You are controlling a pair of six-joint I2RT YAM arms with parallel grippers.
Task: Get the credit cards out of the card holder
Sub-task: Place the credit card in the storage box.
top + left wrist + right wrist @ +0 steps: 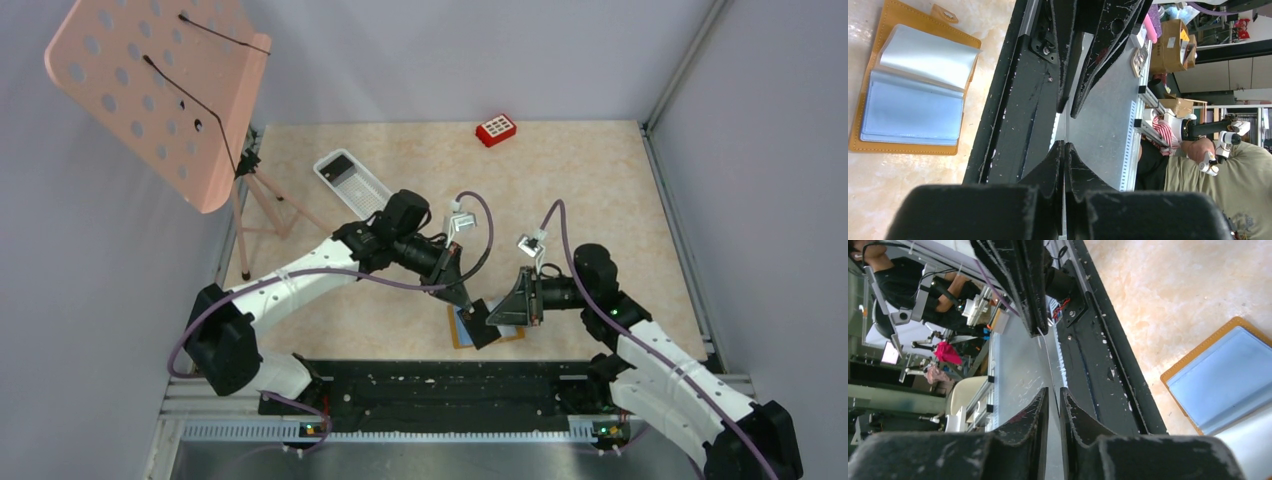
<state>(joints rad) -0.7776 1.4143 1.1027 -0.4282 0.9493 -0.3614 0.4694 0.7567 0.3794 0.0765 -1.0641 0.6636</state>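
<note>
Tray [366, 190], white mesh, sits on the far left of the worktop [600, 200]. One dark card [339, 163] lies flat at the tray's far end.

Holder [459, 337] lies open at the near edge of the worktop, between the two arms, with its tan cover down and its blue sleeves [913, 107] up.

A held card [484, 324] hangs just above the holder, between the claw tips. Left claw [471, 307] is pressed together on it. Right claw [499, 318] shows a slim gap with the card's edge [1048, 360] running into it. It is not pinching the card.

The top view shows the holder mostly covered by the held card and both claws, with only tan edges, a blue strip and part of the pale sleeve visible. Both wrist views show the held card edge-on, as a thin line. The right wrist view cuts the holder off at the frame's right edge. A red block [495, 129] at the far edge has white squares on top, too small to identify.
</note>
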